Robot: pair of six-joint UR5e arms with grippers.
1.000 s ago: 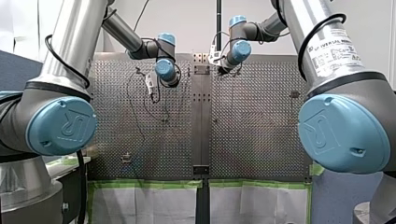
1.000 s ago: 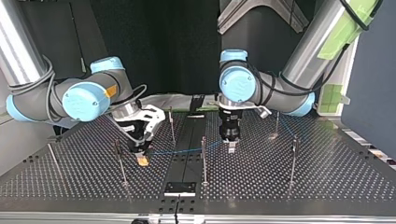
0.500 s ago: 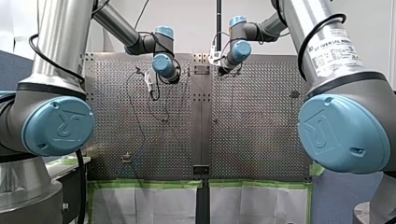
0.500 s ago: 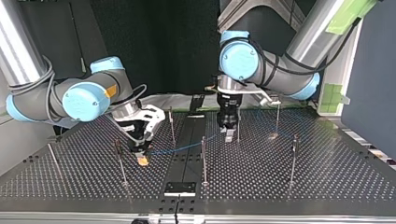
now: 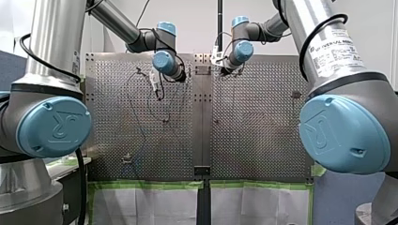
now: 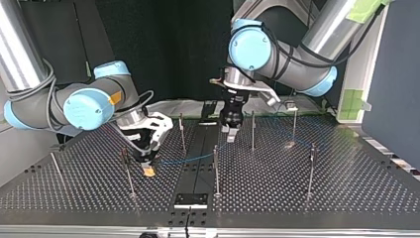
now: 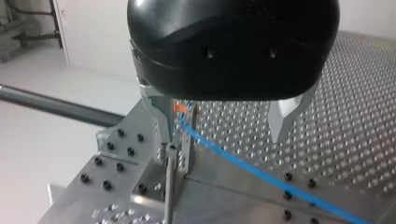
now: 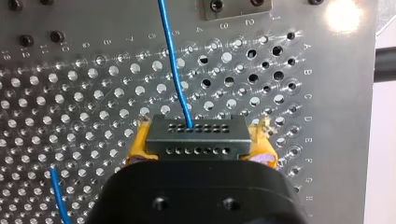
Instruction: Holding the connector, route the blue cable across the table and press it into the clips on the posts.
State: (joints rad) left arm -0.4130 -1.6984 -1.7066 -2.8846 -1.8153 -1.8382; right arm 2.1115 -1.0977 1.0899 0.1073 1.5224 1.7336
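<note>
— Looking from the front view, what do you see?
— Both my left gripper [image 5: 151, 80] and my right gripper [image 5: 217, 55] hang over the far end of the table [image 5: 253, 131]; the jaws are too small to tell there.
— Top view?
— My right gripper is low over the table, and the blue cable [image 6: 190, 158] runs from it past a post [image 6: 216, 166].
— Left wrist view?
— Jaws released, wide apart, the cable passing between them.
— Right wrist view?
— Its yellow pads [image 8: 139, 147] are clenched on the connector [image 8: 196, 135], the cable leaving it.
</note>
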